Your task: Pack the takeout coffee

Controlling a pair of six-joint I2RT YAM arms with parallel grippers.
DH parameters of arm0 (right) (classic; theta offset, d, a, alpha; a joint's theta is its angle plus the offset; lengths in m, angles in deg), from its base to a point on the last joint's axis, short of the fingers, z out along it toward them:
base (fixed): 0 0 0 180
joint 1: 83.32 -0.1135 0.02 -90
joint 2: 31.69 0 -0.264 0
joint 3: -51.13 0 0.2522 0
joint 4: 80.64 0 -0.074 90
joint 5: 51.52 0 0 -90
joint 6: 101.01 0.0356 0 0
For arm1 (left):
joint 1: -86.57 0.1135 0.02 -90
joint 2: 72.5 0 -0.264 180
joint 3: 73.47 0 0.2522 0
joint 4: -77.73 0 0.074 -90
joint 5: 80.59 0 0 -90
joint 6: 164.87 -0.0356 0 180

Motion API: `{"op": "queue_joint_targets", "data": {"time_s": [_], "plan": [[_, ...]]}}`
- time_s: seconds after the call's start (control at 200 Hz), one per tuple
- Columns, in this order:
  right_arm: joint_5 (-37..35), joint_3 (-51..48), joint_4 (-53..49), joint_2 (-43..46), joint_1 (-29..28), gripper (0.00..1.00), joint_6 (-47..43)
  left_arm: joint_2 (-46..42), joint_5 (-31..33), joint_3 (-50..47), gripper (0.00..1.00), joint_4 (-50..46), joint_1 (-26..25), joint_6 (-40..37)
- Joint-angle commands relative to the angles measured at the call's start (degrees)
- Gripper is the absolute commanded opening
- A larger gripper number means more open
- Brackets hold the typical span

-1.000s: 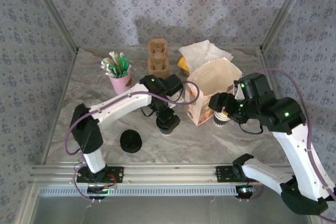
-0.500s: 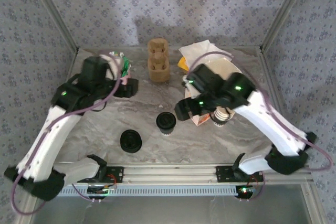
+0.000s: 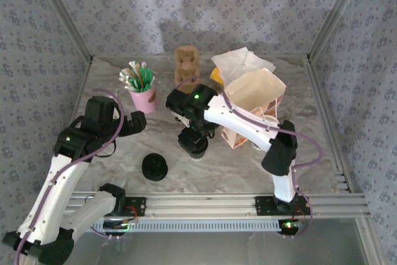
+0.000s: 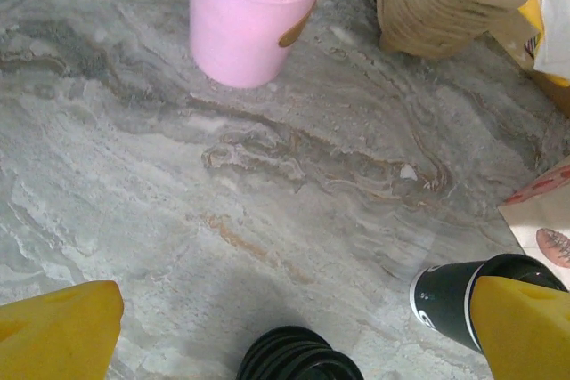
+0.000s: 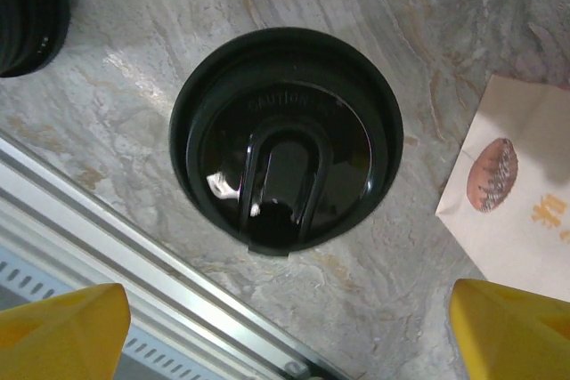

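The takeout coffee [image 3: 196, 149] stands upright mid-table, a dark cup under a round black lid [image 5: 285, 138]. My right gripper [image 3: 197, 132] hangs straight above it, pointing down. Its jaws [image 5: 287, 331] are open, with nothing between the yellow fingertips [image 5: 62, 334], and the lid sits just ahead of them. My left gripper [image 3: 138, 123] is open too, off to the left beside the pink cup. In the left wrist view the coffee [image 4: 452, 296] shows partly behind the right yellow fingertip [image 4: 524, 327], apart from that gripper [image 4: 289, 331].
An open paper bag [image 3: 251, 105] stands right of the coffee. A stack of black lids [image 3: 154, 167] lies front left of it. A pink cup of stirrers [image 3: 141, 93], brown cup holders [image 3: 186, 66] and napkins [image 3: 239, 61] line the back. The aluminium rail [image 5: 134, 260] runs along the near edge.
My left arm has pulled back from the coffee to the left side. My right arm has swung from the bag's right side across to above the coffee, its jaws opening.
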Motion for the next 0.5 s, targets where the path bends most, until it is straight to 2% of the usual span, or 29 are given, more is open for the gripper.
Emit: {"op": "queue_joint_targets", "data": {"time_s": [0.0, 0.495], "plan": [[-0.3, 2.3, -1.9, -2.8, 0.3, 0.95, -4.2, -1.2, -0.4, -0.1, 1.0, 2.7, 0.4, 0.4], [0.4, 0.4, 2.6, -5.8, 1.3, 0.91, -5.3, -0.8, -0.7, -0.5, 1.0, 3.2, 0.4, -0.4]]}}
